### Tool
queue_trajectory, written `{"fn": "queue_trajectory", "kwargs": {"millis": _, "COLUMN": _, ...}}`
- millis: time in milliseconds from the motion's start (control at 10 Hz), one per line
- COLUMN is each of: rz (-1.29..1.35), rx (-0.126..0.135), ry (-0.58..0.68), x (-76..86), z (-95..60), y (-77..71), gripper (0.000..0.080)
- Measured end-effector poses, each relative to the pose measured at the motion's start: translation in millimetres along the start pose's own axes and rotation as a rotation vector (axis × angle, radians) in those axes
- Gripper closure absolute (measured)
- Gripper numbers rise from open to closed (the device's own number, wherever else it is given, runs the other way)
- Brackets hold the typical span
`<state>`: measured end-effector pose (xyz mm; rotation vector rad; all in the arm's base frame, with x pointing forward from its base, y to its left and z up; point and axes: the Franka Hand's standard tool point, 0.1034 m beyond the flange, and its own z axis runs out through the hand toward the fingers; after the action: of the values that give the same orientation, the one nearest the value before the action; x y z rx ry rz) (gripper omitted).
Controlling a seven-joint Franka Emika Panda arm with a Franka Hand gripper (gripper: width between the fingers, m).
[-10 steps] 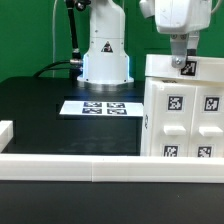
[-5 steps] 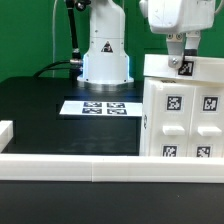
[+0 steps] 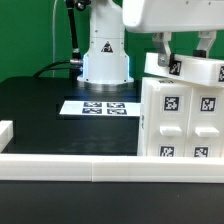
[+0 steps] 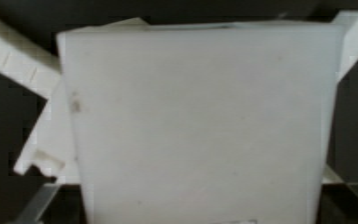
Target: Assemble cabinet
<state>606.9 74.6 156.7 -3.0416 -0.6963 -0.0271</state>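
Gripping one tagged panel [image 3: 190, 69] with narrowed gripper [image 3: 185, 52] above one cabinet [image 3: 182, 122]; leaving black table [image 3: 40, 105] open alongside.

Cabinet [image 3: 180, 115]: smooth white plastic, slight sheen, matt black-and-white printed tags. Table [image 3: 40, 110]: matt black surface. Marker board [image 3: 100, 106]: thin flat white sheet, paper-like.

white tagged cabinet box [image 3: 183, 115] upright, panel [image 3: 190, 69] tilted atop
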Motion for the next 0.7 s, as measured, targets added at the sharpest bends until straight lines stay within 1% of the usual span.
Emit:
{"fn": "queue_trajectory", "kwargs": {"millis": 100, "rz": 0.149, "rx": 0.008, "ry": 0.02, "x": -1.5, "z": 1.2, "y": -1.5, "gripper": 0.0236}}
{"fn": "queue_trajectory", "kwargs": {"millis": 200, "rz": 0.296, "rx": 0.008, "ry": 0.044, "x": -2.2, "z": 1.3, "y": -2.3, "gripper": 0.0236}}
{"fn": "queue_trajectory", "kwargs": {"millis": 500, "rz": 0.733, "rx": 0.018, "ry": 0.091, "x": 1.1, "z": 2.2, "y": -6.3, "gripper": 0.0236}}
{"fn": "queue_trajectory", "kwargs": {"millis": 700, "rz": 0.949, "rx": 0.04, "ry": 0.09, "x": 2.5, "z": 2.3, "y": -8.8, "gripper": 0.0236}}
